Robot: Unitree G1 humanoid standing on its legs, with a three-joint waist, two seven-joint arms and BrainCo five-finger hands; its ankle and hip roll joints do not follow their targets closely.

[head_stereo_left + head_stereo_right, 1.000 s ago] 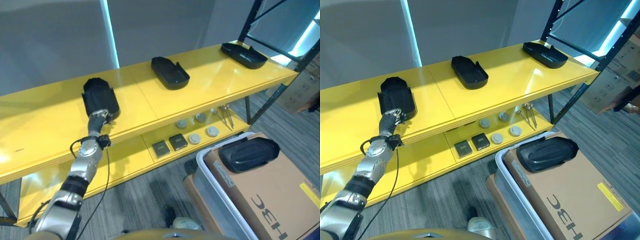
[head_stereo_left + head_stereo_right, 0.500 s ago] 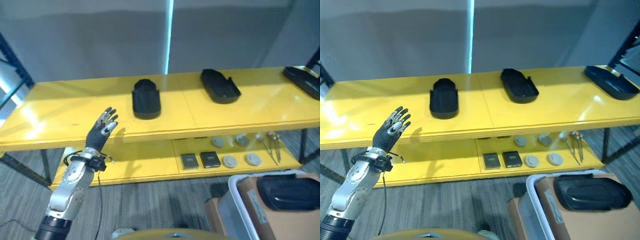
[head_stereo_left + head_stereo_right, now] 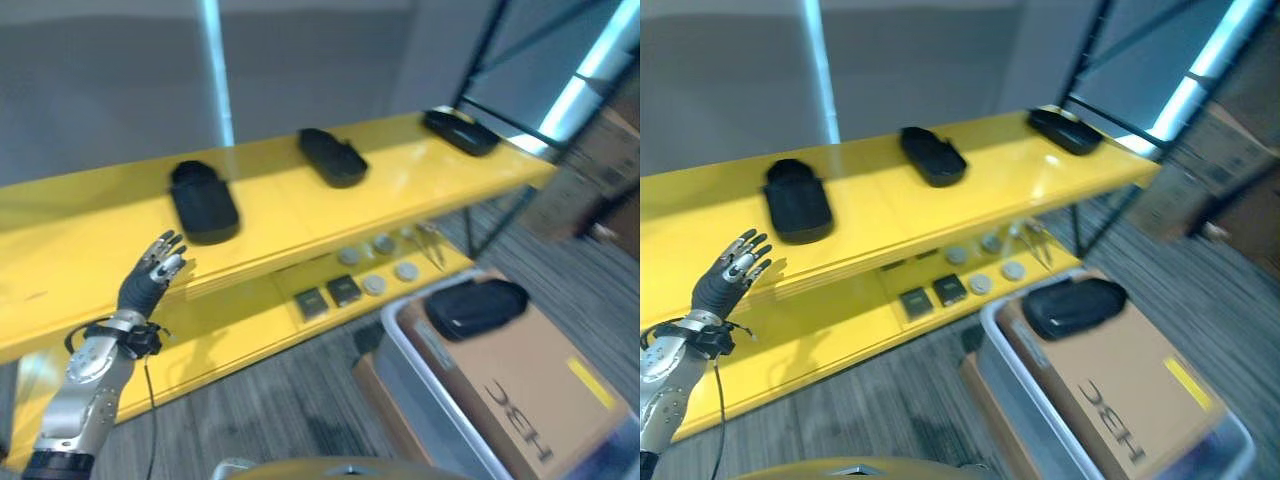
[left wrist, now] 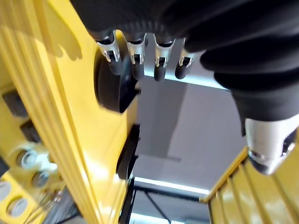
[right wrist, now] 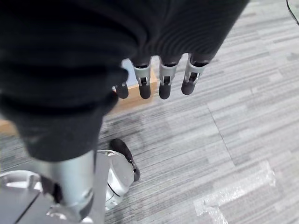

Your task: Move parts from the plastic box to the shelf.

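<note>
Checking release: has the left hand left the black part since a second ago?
Yes. The left hand is now open, clear of the black part, over the shelf edge.

A storeroom or industrial workshop is suggested: a long yellow shelf (image 3: 300, 205) is carried on dark steel racking uprights (image 3: 490, 45), with black moulded parts (image 3: 203, 203) laid along it. Stacked cardboard cartons (image 3: 590, 165) and grey carpet tiles (image 5: 243, 121) are seen alongside.

three black parts (image 3: 203, 203) on shelf (image 3: 270, 215), one in plastic box (image 3: 420, 375)
</note>
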